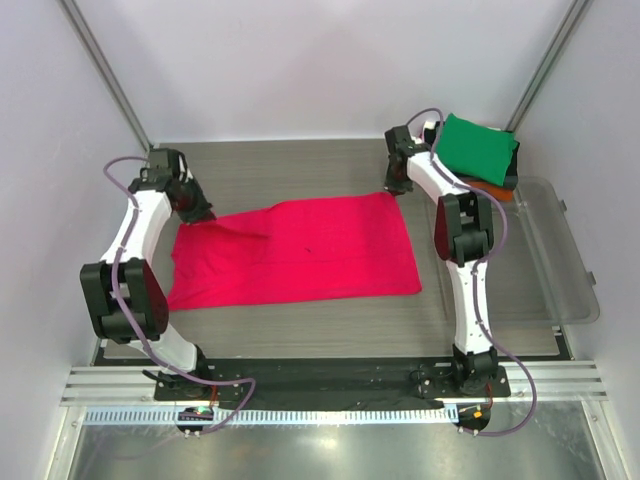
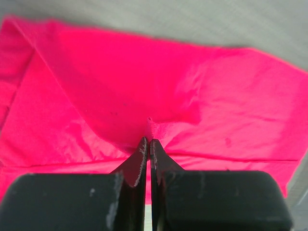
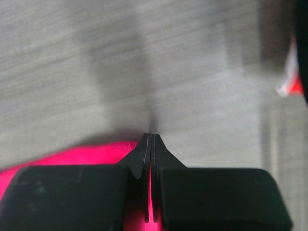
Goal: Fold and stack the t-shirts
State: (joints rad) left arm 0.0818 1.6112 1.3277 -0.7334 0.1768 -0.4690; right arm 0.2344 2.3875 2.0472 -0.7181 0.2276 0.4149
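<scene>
The crimson-pink t-shirt lies spread flat in the middle of the table. My left gripper is at its far left corner; in the left wrist view it is shut, pinching a fold of the pink cloth. My right gripper is at the shirt's far right corner; in the right wrist view it is shut with pink cloth between the fingers. A folded green shirt lies on an orange one with a black one at the back right.
A clear plastic bin lies at the right edge of the table, in front of the folded stack. Grey side walls close in the table on the left, right and back. An orange and white edge shows at the right of the right wrist view.
</scene>
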